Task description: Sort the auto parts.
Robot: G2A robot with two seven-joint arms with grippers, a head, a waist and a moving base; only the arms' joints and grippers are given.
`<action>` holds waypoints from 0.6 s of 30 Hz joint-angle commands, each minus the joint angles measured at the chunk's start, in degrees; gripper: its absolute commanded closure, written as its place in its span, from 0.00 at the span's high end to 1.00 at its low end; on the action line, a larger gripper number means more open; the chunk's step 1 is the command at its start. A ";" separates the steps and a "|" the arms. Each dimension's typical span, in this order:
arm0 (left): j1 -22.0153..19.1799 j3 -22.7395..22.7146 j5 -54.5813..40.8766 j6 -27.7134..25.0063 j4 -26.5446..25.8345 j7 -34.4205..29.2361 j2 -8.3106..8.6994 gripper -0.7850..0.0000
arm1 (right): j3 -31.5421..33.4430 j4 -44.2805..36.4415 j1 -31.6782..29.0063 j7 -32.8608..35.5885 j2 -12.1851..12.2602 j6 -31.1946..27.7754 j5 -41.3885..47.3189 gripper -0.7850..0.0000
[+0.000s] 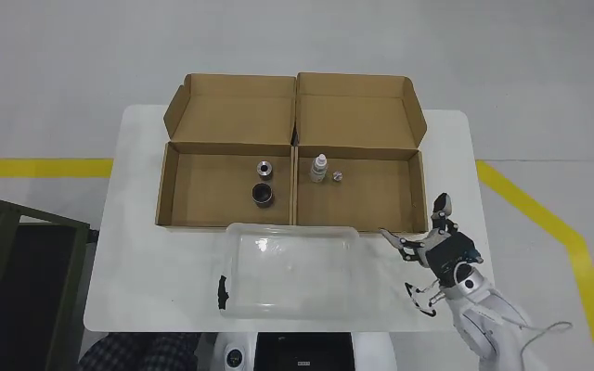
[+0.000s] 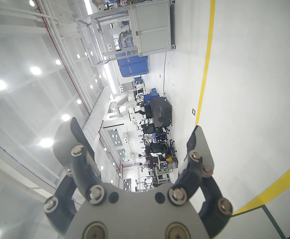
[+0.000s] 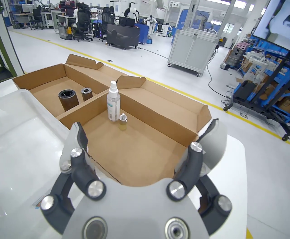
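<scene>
Table (image 1: 139, 278) edge close by: right gripper (image 3: 146, 126) hangs, fingers spread, at the right box's (image 1: 419, 190) near outer corner; bottle (image 1: 319, 168) and small fitting (image 1: 338, 175) stand by its back wall. Left gripper (image 2: 135, 124), fingers apart, faces open floor (image 2: 249, 90).

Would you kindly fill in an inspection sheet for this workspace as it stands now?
Surface: white table, carrying two open cardboard boxes and a clear bin.
Job's things: dark sleeve and grey cylinder in left box; spray bottle and small fitting in right box.
Clutter: small black piece at the bin's left edge, unidentifiable.
Grippers: right gripper open near the right box's front corner; left gripper open, facing the room.
Cables: one cable on the floor.
Surroundings: yellow floor line, workstations.
</scene>
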 commanded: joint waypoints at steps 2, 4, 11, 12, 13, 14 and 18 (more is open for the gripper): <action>0.00 0.00 0.00 0.00 0.00 0.00 0.00 1.00 | 1.56 -0.31 -2.62 -1.73 0.03 1.03 0.40 1.00; 0.00 0.00 0.00 0.00 0.00 0.00 0.00 1.00 | 2.43 -0.43 -3.94 -2.69 0.05 1.47 0.58 1.00; 0.00 0.00 0.00 0.00 0.00 0.00 0.00 1.00 | 4.93 -1.18 -6.49 -3.69 0.19 1.68 0.56 1.00; 0.00 0.00 0.00 0.00 0.00 0.00 0.00 1.00 | 5.39 -1.33 -6.78 -3.69 0.22 1.69 0.53 1.00; 0.00 0.00 0.00 0.00 0.00 0.00 0.00 1.00 | 5.59 -1.51 -6.99 -3.75 0.22 1.75 0.60 1.00; 0.00 0.00 0.00 0.00 0.00 0.00 0.00 1.00 | 5.71 -1.57 -7.13 -3.82 0.22 1.84 0.68 1.00; 0.00 0.00 0.00 0.00 0.00 0.00 0.00 1.00 | 6.20 -1.37 -7.44 -3.19 0.23 1.96 0.91 1.00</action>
